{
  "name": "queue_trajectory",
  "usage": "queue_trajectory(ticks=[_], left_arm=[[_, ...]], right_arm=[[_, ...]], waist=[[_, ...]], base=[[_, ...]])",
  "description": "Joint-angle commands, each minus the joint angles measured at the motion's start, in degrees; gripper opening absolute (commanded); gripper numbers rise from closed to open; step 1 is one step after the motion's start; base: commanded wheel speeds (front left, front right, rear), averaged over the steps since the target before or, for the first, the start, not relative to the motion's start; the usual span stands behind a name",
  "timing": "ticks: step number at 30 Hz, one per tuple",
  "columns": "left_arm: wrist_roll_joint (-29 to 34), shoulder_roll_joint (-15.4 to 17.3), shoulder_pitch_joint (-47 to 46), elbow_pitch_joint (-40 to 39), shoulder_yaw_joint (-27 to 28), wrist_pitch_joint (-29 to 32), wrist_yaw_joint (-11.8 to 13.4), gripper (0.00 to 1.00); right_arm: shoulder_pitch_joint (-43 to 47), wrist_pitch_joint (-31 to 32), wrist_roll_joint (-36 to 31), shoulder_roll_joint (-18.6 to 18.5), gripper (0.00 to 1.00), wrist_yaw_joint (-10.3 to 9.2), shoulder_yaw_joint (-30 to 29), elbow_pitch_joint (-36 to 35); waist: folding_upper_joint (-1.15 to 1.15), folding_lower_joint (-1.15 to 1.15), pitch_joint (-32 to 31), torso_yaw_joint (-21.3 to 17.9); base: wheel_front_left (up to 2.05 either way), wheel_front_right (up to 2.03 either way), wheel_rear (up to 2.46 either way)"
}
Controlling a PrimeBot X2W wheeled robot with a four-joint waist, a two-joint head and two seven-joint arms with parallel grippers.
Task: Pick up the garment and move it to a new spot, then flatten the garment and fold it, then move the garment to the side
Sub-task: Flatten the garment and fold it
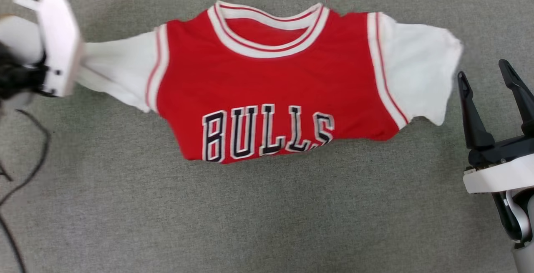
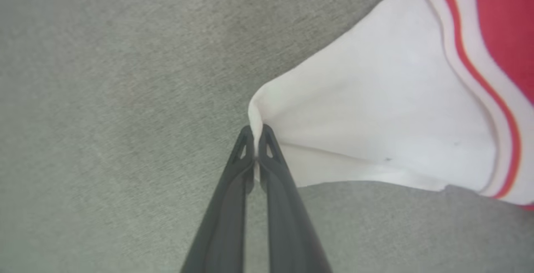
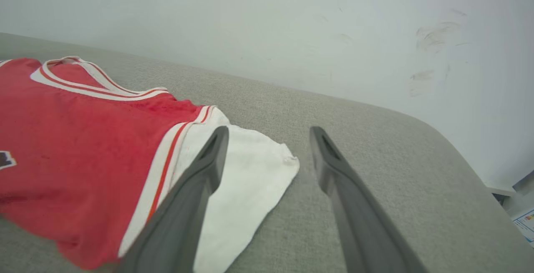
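Closest to the robot, a plain grey fabric surface (image 1: 267, 214) stretches across the head view, with a thin dark cable (image 1: 25, 173) trailing along its left edge.

At the right side, the right gripper (image 1: 482, 70) has its two dark fingers spread well apart with nothing between them. It sits just beside the outer edge of the garment's right white sleeve (image 3: 250, 181).

At the left side, the left arm's white wrist housing (image 1: 58, 43) covers its own fingers in the head view. The left wrist view shows the left gripper (image 2: 255, 133) pressed together, pinching the tip of the other white sleeve (image 2: 375, 118). That sleeve is drawn out into a taut cone toward the fingers. It may be raised slightly off the surface, though the blur makes this hard to judge.

Between the two grippers lies the garment (image 1: 271, 81), front side up, in the middle of the surface. It is red with white sleeves, striped trim and black, white-edged "BULLS" lettering at its lower visible edge. Its collar points away from the robot.

Farthest off, the right wrist view shows a pale wall (image 3: 292, 26) with faint scuff marks behind the surface.
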Motion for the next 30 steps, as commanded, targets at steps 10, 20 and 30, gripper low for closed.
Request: queue_trajectory(ticks=[10,20,30], left_arm=[[-1.1,1.6,4.2,2.9,1.1,-4.6,2.4,1.00],[-3.8,3.1,0.4,-1.1,4.0,-4.4,2.1,1.00],[-5.9,5.1,1.6,-4.2,3.2,2.9,5.0,1.00]], right_arm=[[-0.8,0.5,-0.5,0.1,1.00,-0.02,0.4,-0.3],[0.6,0.7,-0.9,1.0,1.00,-0.02,-0.3,-0.8],[-1.4,0.8,-0.5,0.5,1.00,-0.02,0.8,-1.4]], waist=[[0.00,0.00,0.8,-0.4],[0.00,0.00,-0.5,0.8],[0.00,0.00,2.2,-1.1]], base=[[0.00,0.00,0.00],[0.00,0.00,0.00],[0.00,0.00,0.00]])
